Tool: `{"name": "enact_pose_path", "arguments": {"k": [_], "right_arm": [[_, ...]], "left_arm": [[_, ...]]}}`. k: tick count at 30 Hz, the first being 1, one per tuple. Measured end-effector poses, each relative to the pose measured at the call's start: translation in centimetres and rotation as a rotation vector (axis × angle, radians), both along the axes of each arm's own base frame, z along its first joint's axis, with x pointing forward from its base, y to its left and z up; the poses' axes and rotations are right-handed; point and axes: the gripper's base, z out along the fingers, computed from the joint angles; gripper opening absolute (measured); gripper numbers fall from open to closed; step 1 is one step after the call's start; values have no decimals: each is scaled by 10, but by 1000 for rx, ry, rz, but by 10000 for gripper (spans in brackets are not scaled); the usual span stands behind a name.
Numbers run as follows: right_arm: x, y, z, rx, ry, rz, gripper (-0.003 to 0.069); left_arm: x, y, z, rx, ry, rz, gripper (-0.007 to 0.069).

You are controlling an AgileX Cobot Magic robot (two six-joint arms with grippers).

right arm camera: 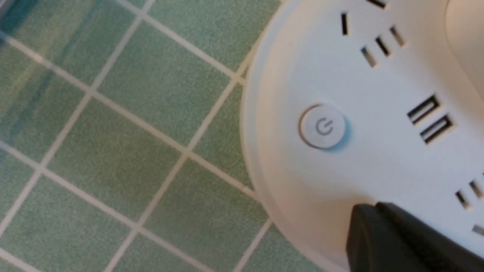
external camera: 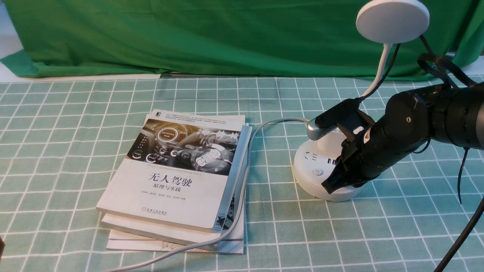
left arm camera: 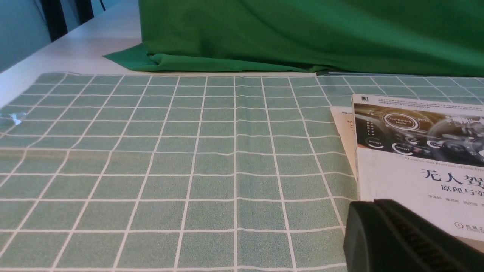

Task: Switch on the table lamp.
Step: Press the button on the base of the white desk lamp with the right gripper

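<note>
The power button (right arm camera: 323, 126) is shown closely only in the right wrist view, with the right pincer (right arm camera: 363, 213), pressed together, over the base (right arm camera: 378, 158) near it. In the front view the table lamp (external camera: 304, 170) is seen upright at right on the counter (external camera: 56, 151), disc head (external camera: 392, 20) at upper right, its cup (external camera: 327, 145) mostly hidden

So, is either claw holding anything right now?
No, nothing. The right gripper, shut, is at the base of the table lamp; the left gripper is shut and empty.
</note>
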Motion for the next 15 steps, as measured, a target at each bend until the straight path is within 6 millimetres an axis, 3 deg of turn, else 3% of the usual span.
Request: {"name": "enact_pose_path", "arguments": {"k": [8, 15], "right_arm": [[-10, -9, -2, -38, -21, -12, 30], [-41, -24, 1, 114, -208, -114, 30]], "left_arm": [[0, 0, 0, 0, 0, 0, 21], [0, 0, 0, 0, 0, 0, 21]]}}
